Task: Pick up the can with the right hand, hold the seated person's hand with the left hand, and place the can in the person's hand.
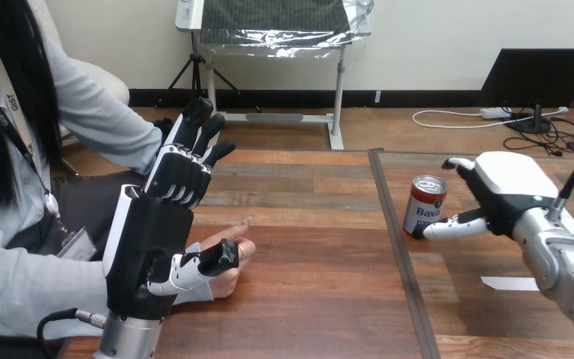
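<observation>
Glossy metal can (424, 206), matt wooden table (314, 299)

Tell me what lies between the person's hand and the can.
In the head view, only bare table, crossed by a dark seam, between the person's hand and the can.

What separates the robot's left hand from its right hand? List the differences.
The left hand stands over the person's hand, thumb across it; the right hand is beside the upright can, thumb at its base. The left hand's fingers point away up the table; the right hand's reach toward the can. Both are open, gripping nothing.
</observation>
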{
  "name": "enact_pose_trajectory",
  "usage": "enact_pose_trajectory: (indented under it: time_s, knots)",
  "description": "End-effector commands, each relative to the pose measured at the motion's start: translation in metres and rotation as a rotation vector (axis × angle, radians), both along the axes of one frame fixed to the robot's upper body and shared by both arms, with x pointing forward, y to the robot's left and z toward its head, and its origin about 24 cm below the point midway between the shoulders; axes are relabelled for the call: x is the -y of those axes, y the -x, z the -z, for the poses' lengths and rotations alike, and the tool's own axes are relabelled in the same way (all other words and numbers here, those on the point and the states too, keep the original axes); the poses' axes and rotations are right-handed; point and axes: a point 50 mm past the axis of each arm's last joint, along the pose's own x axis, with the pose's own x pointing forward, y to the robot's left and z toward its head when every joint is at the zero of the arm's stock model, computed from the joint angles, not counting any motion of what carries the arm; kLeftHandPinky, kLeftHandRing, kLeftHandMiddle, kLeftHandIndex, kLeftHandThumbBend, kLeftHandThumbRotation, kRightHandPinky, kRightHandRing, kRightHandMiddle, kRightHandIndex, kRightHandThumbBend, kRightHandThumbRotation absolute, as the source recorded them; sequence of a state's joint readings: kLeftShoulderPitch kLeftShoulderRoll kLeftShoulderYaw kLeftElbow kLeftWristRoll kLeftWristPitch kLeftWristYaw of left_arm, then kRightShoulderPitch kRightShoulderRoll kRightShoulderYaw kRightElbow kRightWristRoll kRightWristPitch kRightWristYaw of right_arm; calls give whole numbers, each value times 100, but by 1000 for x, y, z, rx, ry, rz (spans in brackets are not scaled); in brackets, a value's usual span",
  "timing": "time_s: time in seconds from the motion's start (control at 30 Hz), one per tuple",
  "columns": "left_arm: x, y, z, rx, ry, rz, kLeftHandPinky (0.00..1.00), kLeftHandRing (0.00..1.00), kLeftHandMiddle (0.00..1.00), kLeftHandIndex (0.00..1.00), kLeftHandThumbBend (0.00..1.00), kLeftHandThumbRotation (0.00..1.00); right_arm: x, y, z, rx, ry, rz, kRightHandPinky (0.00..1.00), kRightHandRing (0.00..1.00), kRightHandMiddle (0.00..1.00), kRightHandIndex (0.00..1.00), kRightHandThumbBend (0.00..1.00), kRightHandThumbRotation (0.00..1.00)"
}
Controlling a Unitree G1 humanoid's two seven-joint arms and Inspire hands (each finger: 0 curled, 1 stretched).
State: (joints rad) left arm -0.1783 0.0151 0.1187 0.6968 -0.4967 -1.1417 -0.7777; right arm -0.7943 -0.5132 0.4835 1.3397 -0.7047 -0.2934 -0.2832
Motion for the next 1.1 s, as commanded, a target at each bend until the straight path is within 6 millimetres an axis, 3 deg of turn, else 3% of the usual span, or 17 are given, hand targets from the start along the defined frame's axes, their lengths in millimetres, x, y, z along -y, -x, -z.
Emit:
enact_pose_trajectory:
  time_s: [0.0,1.07]
  knots:
    - [5,-10,-15,73,-5,11,88,95,97,94,100,53,-10,-10,-12,41,4,-30,100,97,88,91,100,67]
    - [6,-10,-13,55,8,27,90,96,98,95,100,52,-10,-5,-4,22,-16,-28,99,96,87,89,100,69]
